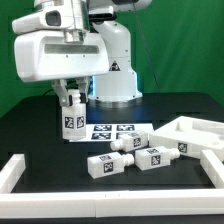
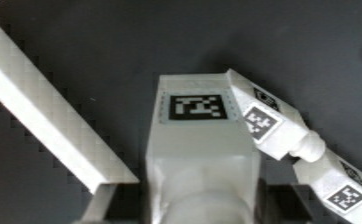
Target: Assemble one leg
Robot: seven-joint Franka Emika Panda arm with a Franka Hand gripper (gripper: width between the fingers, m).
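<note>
1. Wrist view: the gripper (image 2: 196, 200) is clamped on the leg (image 2: 197, 130). Its dark fingers (image 2: 110, 205) press the white post from both sides, and a square tag on the post faces the camera.
2. In the exterior view, the gripper (image 1: 69, 102) holds the leg (image 1: 70, 122) upright, tag outward. The leg's lower end hangs in the air above the black table (image 1: 40, 150).
3. Just beside the leg, toward the exterior view's right, the marker board (image 1: 115, 130) lies flat.
4. Nearer the camera, three more posts lie on their sides in a loose row: the left lying leg (image 1: 106, 165), the middle lying leg (image 1: 150, 158) and the right lying leg (image 1: 159, 154).
5. The large white panel (image 1: 195, 128) lies at the exterior view's right, near the right lying leg.
6. A white rail (image 1: 20, 172) borders the table's near corner at the exterior view's left.
</note>
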